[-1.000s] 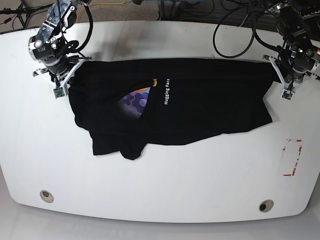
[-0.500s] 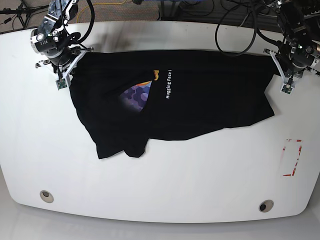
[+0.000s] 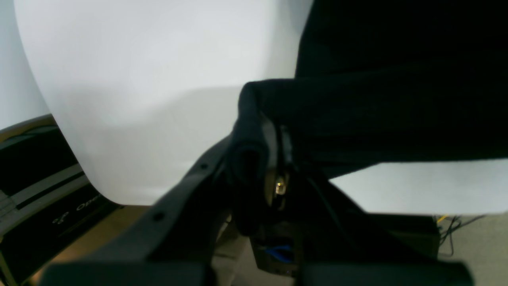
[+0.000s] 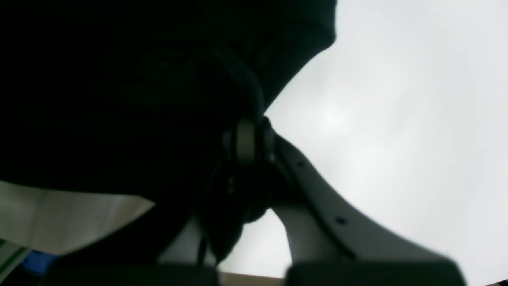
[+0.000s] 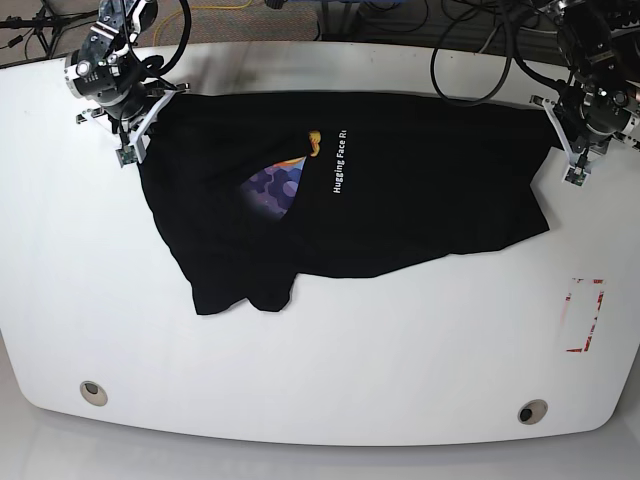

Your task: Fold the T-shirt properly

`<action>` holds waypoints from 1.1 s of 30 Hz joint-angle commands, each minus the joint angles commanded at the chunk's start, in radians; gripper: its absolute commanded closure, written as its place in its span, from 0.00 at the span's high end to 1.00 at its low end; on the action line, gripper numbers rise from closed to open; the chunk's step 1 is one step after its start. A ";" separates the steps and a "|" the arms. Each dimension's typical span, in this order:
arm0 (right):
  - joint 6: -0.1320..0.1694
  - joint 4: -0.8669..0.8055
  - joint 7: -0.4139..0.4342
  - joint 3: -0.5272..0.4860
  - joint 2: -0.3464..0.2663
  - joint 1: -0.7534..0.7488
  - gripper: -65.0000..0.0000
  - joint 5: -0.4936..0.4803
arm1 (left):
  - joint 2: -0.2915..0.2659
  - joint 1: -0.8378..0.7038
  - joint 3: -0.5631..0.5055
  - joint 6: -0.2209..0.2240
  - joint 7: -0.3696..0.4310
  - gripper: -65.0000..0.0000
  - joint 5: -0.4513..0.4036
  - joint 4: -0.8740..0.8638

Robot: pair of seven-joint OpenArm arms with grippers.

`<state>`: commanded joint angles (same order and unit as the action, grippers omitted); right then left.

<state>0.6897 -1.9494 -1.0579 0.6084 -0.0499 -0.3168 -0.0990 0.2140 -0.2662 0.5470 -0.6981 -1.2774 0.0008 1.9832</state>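
Your T-shirt lies spread across the far half of the white surface, stretched taut between your two arms, with its far edge running nearly straight from 10 o'clock to 2 o'clock in the base view. Your right pincer sits at about 10 o'clock and is clamped on one corner of the cloth; the right wrist view shows its jaws pressed together on a bunched fold of black fabric. Your left pincer sits at about 2 o'clock and grips the opposite corner; in the left wrist view a rolled hem is pinched between its closed jaws. The near side of the shirt sags unevenly, with a loose flap hanging toward 7 o'clock and the hem rising toward 4 o'clock. The purple and orange print is partly folded under, and the white lettering beside it reads sideways. A red marking lies on the surface at 4 o'clock, well apart from the shirt
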 joint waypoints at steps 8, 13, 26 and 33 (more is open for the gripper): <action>0.000 0.005 0.000 -0.002 -0.023 -0.017 0.00 0.000 | 0.006 -0.043 0.002 0.000 0.000 0.00 0.000 0.000; 0.000 0.005 0.000 -0.002 -0.023 -0.017 0.00 0.000 | 0.002 -0.043 0.002 0.000 0.000 0.09 0.000 -0.002; 0.000 0.005 0.000 -0.002 -0.028 -0.018 0.00 0.000 | 0.008 -0.040 0.000 0.000 -0.005 0.76 0.000 -0.002; 0.000 0.005 0.000 -0.005 -0.025 -0.015 0.00 0.000 | 0.061 -0.015 -0.003 0.000 -0.008 0.76 0.006 0.000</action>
<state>0.6897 -1.9448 -1.0579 0.6038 -0.0744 -0.3322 -0.0990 0.2754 -0.2816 0.5439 -0.6981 -1.2850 0.0069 1.9832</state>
